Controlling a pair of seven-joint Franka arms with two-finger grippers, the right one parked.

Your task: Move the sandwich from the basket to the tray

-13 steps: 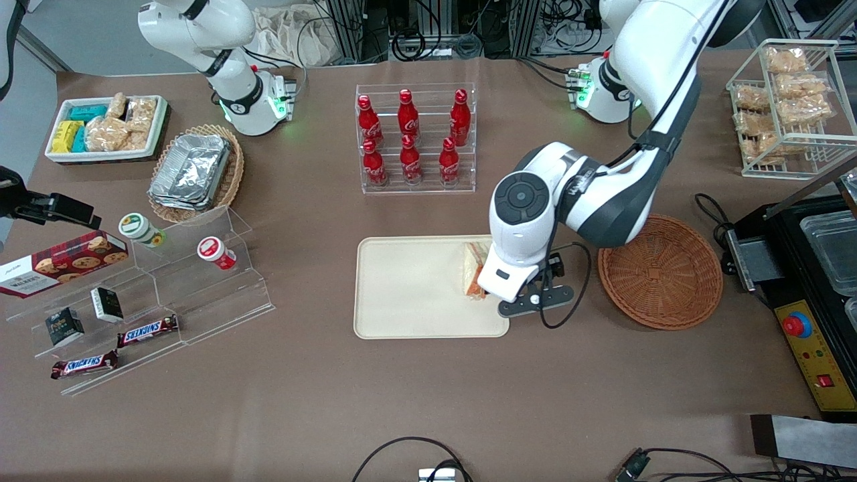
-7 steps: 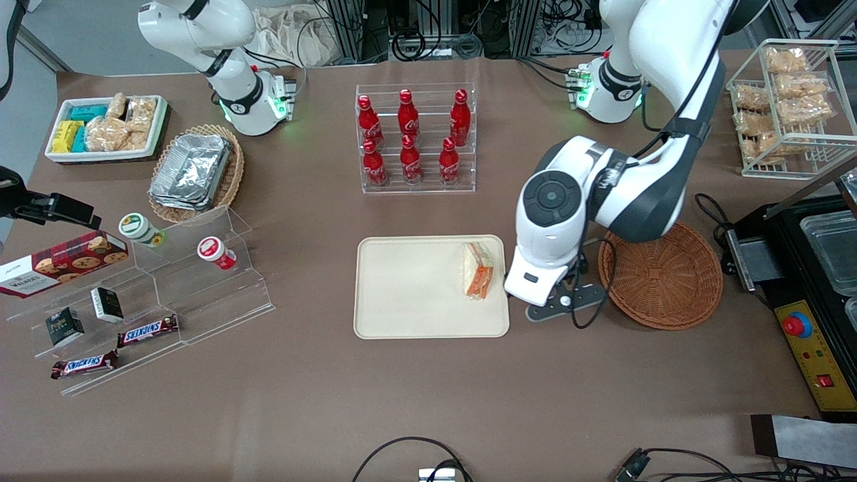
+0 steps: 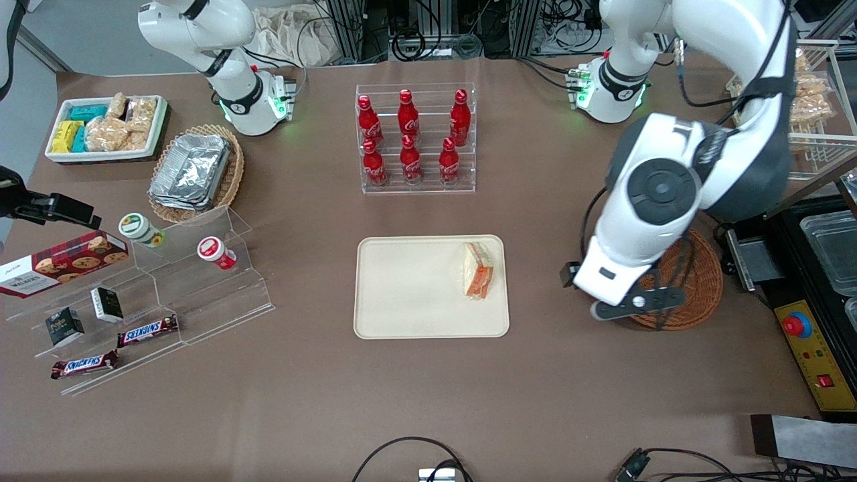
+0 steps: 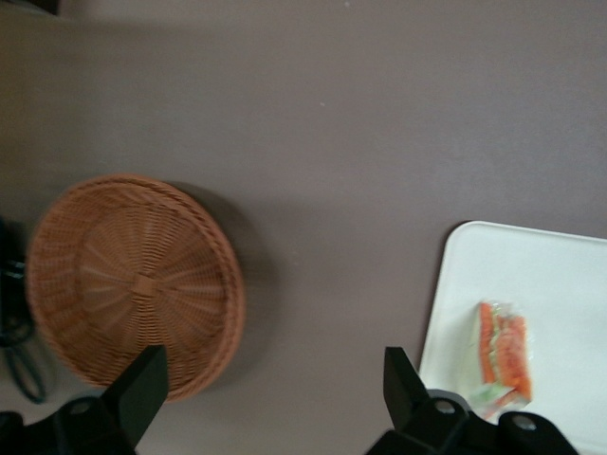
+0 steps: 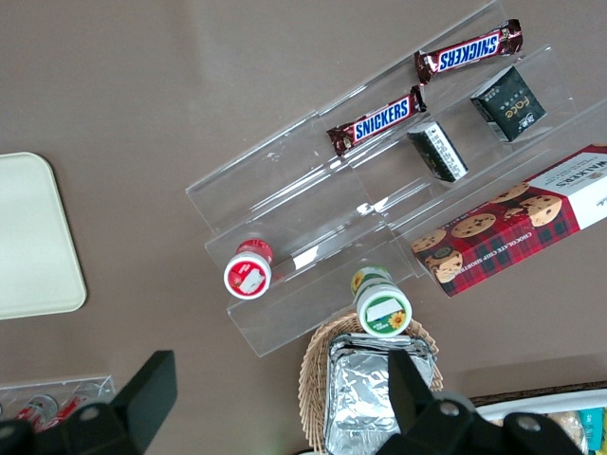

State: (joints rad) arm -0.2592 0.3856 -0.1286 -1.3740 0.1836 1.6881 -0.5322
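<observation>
The sandwich (image 3: 478,270) lies on the cream tray (image 3: 415,288), close to the tray's edge on the working arm's side, its orange and red filling showing. Nothing grips it. The reddish-brown wicker basket (image 3: 704,276) stands beside the tray toward the working arm's end, empty and partly covered by the arm. My gripper (image 4: 273,389) hangs open high above bare table between the tray (image 4: 560,284) and the basket (image 4: 133,284), with nothing between its fingers. In the left wrist view the sandwich (image 4: 503,351) rests on the tray just past one fingertip (image 4: 403,379).
A clear rack of red bottles (image 3: 415,137) stands farther from the front camera than the tray. A black machine (image 3: 817,281) and a wire rack of bagged snacks (image 3: 803,100) stand at the working arm's end. An acrylic stepped stand (image 3: 167,288) lies toward the parked arm's end.
The gripper has risen and swung away from the tray toward the basket. The sandwich, half covered by the hand a second ago, now lies uncovered on the tray.
</observation>
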